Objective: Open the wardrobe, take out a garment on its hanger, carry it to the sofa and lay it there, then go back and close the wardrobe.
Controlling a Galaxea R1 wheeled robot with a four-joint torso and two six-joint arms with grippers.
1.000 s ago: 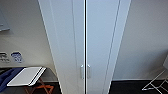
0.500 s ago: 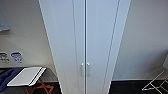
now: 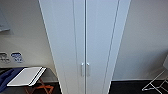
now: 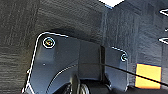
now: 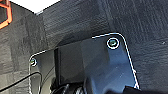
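Tall white panelled wardrobe (image 3: 85, 37), doors shut; slim handles (image 3: 85, 69).

Head view: lighting is even and diffuse, moderately bright, with no visible lamp. The wardrobe (image 3: 85, 37) reads pale grey-white with a faint bluish cast; its panel grooves show as soft grey lines and the handles (image 3: 85, 69) are smeared, low in contrast. The whole frame is soft and blocky. Wide-angle distortion splays the wardrobe's sides outward toward the top. The wall (image 3: 145, 37) darkens slightly toward the floor. Wrist views: the carpet (image 4: 20, 30) is dark and streaked by blur. The robot's plate (image 4: 62, 65) shows bluish sheen and bright edge highlights, and casts a soft shadow on the carpet beside it. A white patch (image 5: 35, 4) is blown out.
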